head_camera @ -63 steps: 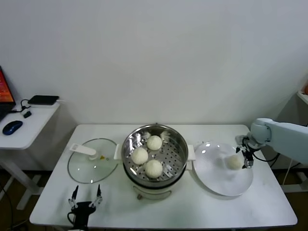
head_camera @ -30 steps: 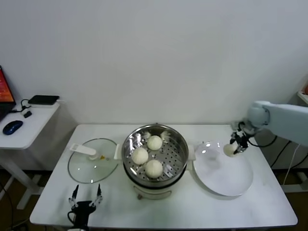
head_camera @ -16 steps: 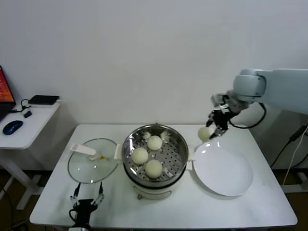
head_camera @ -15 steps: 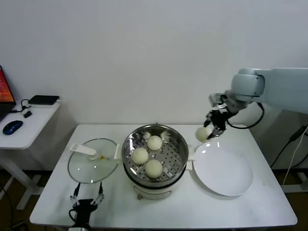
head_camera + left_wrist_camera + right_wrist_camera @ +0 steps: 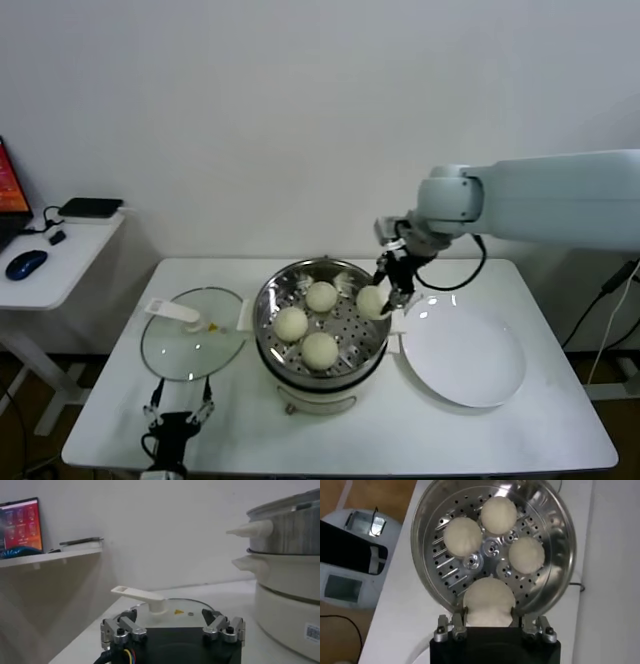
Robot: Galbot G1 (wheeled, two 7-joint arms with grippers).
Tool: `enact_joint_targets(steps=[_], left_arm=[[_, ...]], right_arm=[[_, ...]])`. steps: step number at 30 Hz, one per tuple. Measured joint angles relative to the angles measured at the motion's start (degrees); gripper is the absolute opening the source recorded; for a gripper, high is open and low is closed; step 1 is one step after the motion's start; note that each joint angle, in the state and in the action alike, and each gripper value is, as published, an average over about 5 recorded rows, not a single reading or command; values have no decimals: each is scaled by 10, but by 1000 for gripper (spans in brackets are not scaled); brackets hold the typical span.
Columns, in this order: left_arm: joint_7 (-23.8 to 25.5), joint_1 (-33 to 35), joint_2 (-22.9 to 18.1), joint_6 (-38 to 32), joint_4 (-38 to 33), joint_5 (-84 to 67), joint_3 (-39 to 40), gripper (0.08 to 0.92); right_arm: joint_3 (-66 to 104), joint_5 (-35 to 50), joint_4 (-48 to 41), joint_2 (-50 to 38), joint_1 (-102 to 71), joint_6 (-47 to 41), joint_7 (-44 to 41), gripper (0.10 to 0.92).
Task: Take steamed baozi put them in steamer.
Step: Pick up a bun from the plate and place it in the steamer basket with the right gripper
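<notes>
Baozi, small round off-white dough bun (image 5: 372, 301), sits pinched in my right gripper (image 5: 389, 290) over the right side of the big shiny steel steamer pot (image 5: 268, 300), w/ 3 more buns (image 5: 319, 349) on its holey tray. Flat white plate (image 5: 464, 355) lies just right of it.

Left wrist cam: left gripper (image 5: 173, 625) fingers spread apart, holding nothing, near round glass lid (image 5: 181, 604).

Right wrist cam: I see fingers (image 5: 459, 621) clamped on the bun (image 5: 489, 603) above the steamer (image 5: 555, 521).
</notes>
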Motion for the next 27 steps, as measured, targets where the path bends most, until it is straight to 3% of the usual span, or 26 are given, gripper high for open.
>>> enact_joint_targets(steps=[19,22,27], left_arm=[[0,-10,1,-2,17,-2,-8,823],[0,-10,1,-2,17,-2,-8,823],[0,-8,1,-1,14,-2,-8,823]], right_arm=[[43,-36,-98,80,-123,3,10,608],[47,-37,-103,82,-127,5,9,644],[47,-34,-107,80,-125,10,2,774]])
